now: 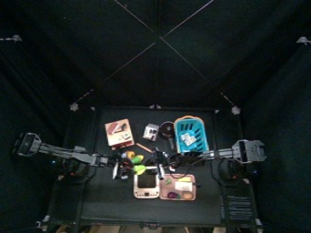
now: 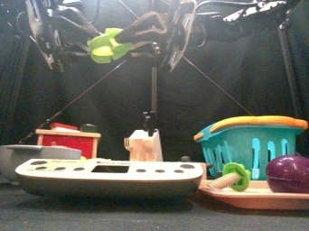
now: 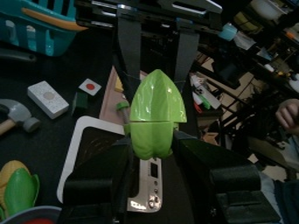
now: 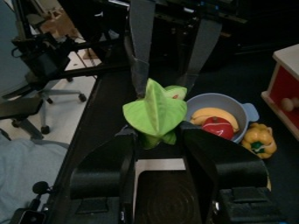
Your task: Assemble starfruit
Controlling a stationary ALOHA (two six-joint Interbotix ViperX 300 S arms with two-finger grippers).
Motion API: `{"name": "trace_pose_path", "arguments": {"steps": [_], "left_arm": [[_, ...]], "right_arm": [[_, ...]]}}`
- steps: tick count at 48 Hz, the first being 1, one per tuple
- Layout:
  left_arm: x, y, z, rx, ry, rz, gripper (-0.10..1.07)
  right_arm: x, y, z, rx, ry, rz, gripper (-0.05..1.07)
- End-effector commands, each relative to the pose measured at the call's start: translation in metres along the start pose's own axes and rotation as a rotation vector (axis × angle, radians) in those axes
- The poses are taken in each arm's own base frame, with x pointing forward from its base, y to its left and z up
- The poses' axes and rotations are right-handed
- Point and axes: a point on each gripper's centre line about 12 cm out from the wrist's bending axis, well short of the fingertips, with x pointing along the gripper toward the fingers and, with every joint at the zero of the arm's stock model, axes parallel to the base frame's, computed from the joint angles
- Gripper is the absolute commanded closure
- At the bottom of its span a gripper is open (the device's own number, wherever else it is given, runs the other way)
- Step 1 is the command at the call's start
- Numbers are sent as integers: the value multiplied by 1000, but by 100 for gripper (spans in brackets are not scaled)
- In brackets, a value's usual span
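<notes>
The starfruit [image 2: 107, 45] is a small yellow-green toy held high above the table, between the two grippers that meet at the middle [image 1: 140, 163]. In the left wrist view a smooth green starfruit piece [image 3: 156, 112] stands between the jaws of my left gripper [image 3: 155, 156], which is shut on its base. The other arm's fingers [image 3: 126, 48] reach its far end. In the right wrist view my right gripper [image 4: 158, 140] is shut on a ridged starfruit piece [image 4: 152, 109], with the left arm's fingers [image 4: 140, 39] beyond it.
On the table stand a teal basket [image 2: 248, 144], a red and white toy box [image 2: 69, 140], a white toy stove with buttons [image 2: 108, 176] and a purple fruit [image 2: 290, 171] on a pink board. A white gadget [image 3: 47, 98] and a bowl [image 4: 222, 107] lie below.
</notes>
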Motion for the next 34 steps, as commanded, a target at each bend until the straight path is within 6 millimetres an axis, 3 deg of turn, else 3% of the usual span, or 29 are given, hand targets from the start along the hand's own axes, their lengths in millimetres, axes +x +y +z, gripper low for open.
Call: {"name": "trace_pose_path", "arguments": {"steps": [1, 13, 25, 34], "left_arm": [[-1, -11, 13, -1, -37, -31, 26], [-3, -13, 16, 57, -101, -61, 24], [-4, -12, 15, 68, -108, -66, 8], [-4, -11, 13, 71, -120, -69, 7]], "right_arm": [[-1, -2, 15, -8, -33, -10, 35], [-1, -2, 11, -8, -24, -10, 35], [-11, 0, 8, 2, -16, -18, 35], [-15, 0, 6, 3, -9, -26, 35]]}}
